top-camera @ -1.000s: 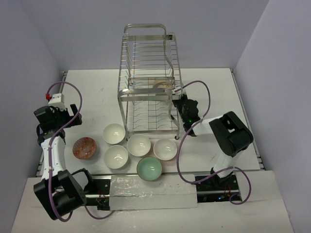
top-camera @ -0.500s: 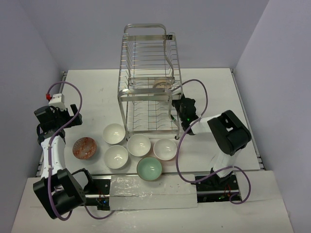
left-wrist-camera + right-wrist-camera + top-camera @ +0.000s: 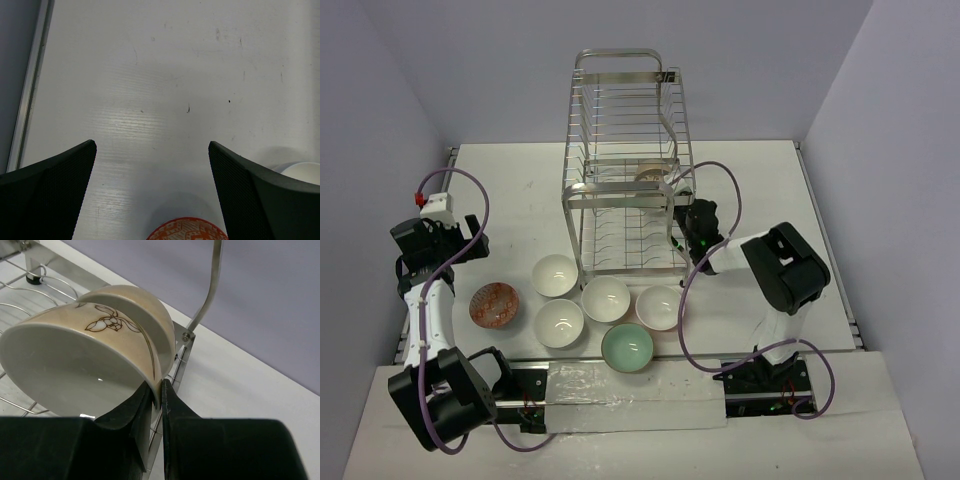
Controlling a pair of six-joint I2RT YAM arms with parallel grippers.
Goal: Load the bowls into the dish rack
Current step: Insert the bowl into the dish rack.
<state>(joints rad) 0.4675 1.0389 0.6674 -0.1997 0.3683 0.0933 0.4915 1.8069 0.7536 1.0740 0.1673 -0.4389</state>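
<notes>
Bowls sit on the table (image 3: 500, 190) in front of the dish rack (image 3: 620, 190): four white bowls (image 3: 606, 299), a mint green bowl (image 3: 627, 348) and an orange-red patterned bowl (image 3: 495, 304). The right gripper (image 3: 156, 390) is clamped on the rim of a beige flower-marked bowl (image 3: 85, 355), tipped on its side over the rack's wires beside a handle post. The left gripper (image 3: 151, 145) hangs spread wide and empty above the table, near the orange-red patterned bowl.

A white table (image 3: 510, 190) is closed in by plain pale lilac walls (image 3: 470, 70) at the back and on both sides. Its surface has small dark marks, a soft shine, and a metal strip (image 3: 28, 95) along the edge.
</notes>
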